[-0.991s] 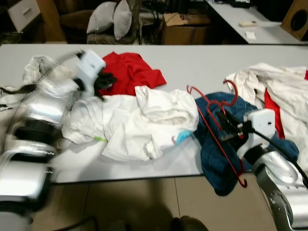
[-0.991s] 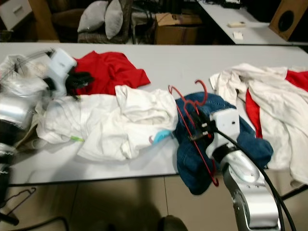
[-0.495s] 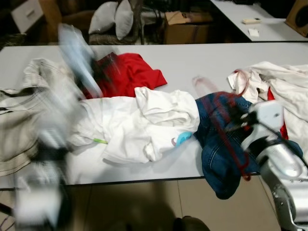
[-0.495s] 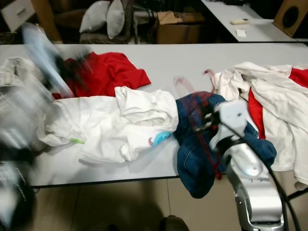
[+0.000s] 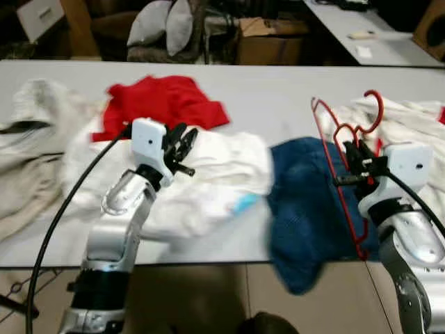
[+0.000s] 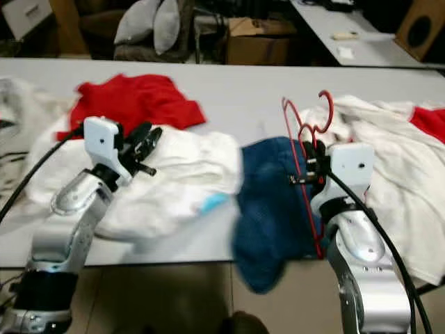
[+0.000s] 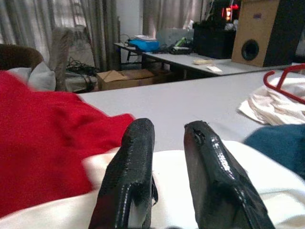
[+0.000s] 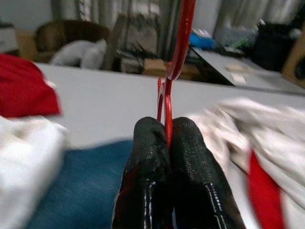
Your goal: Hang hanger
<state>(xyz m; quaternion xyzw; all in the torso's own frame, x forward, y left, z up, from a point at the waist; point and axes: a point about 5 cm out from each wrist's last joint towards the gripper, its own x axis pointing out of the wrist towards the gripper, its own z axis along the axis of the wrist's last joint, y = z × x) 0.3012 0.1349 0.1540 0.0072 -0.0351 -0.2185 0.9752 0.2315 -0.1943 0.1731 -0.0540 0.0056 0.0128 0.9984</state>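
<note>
red hanger (image 5: 338, 149), blue jeans (image 5: 302, 209), black fingers (image 8: 152, 157)

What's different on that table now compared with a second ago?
The right gripper has lifted the red hanger up off the blue jeans, still clamped on it. The left gripper has swung in from beside the red shirt to over the white shirt, fingers slightly apart and holding nothing. The clothes lie as before; the camera shifted.

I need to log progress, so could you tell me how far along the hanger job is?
Done: the right pincer has gripped the red hanger and holds it above the jeans. The left pincer hovers open over the white shirt. Left: hanging it; no rail is visible.
</note>
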